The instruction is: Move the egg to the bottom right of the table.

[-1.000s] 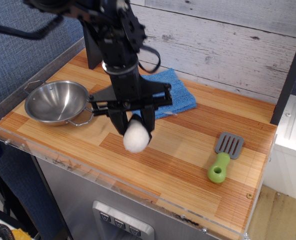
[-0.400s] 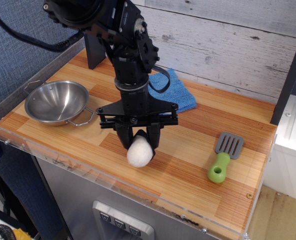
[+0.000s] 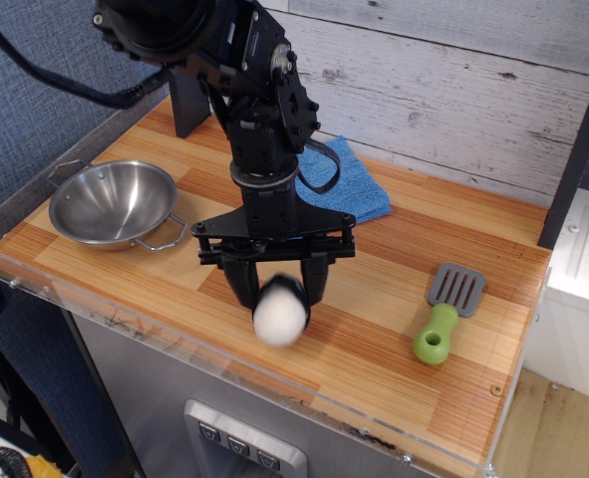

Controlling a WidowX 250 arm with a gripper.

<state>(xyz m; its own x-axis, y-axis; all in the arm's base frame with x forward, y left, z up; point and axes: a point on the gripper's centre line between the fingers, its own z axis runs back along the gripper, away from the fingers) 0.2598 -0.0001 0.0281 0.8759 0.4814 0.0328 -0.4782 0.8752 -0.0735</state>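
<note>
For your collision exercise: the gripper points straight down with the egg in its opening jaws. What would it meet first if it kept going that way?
Probably bare table: the gripper is letting go of the egg, and nothing else shows beneath, though height above the wood is unclear.

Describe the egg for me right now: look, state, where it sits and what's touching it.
The egg is a small, white, fuzzy, rounded ball, slightly blurred, with a dark band just showing at its top. Its upper part sits between the two black fingers of the claw, which are opening to let it go; the lower part hangs below them. It is over the front middle of the wooden table, near the clear front edge. Whether it touches the wood cannot be told. Nothing else touches it.
</note>
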